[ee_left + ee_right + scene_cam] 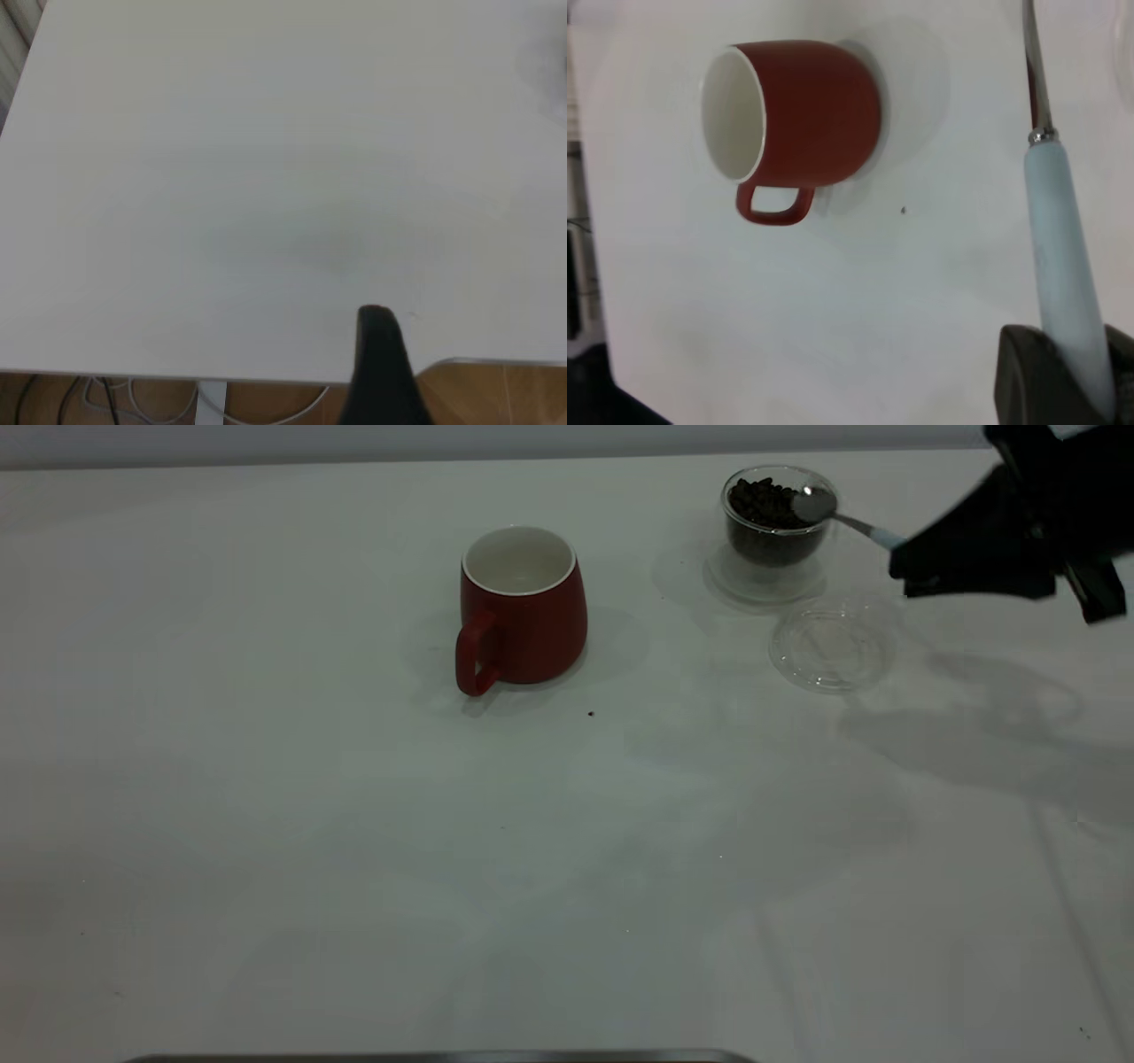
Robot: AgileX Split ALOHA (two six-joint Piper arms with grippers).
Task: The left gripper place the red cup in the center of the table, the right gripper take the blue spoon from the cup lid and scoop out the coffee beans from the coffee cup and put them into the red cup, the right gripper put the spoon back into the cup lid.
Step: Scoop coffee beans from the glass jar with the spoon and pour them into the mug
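The red cup [523,615] stands upright near the middle of the table [354,824], handle toward the front, its white inside empty; it also shows in the right wrist view [802,111]. The coffee cup [775,518] with coffee beans [764,503] stands at the back right. My right gripper [912,567] is shut on the pale handle of the blue spoon [1063,239]. The spoon's metal bowl [813,503] hovers at the glass rim over the beans. The clear cup lid [831,651] lies empty in front of the coffee cup. One finger [381,354] of my left gripper [439,354] shows over the table edge.
A dark speck [591,713] lies on the table just in front of the red cup. A metal edge [443,1058] runs along the front of the exterior view. Cables and wooden floor [496,394] show beyond the table edge in the left wrist view.
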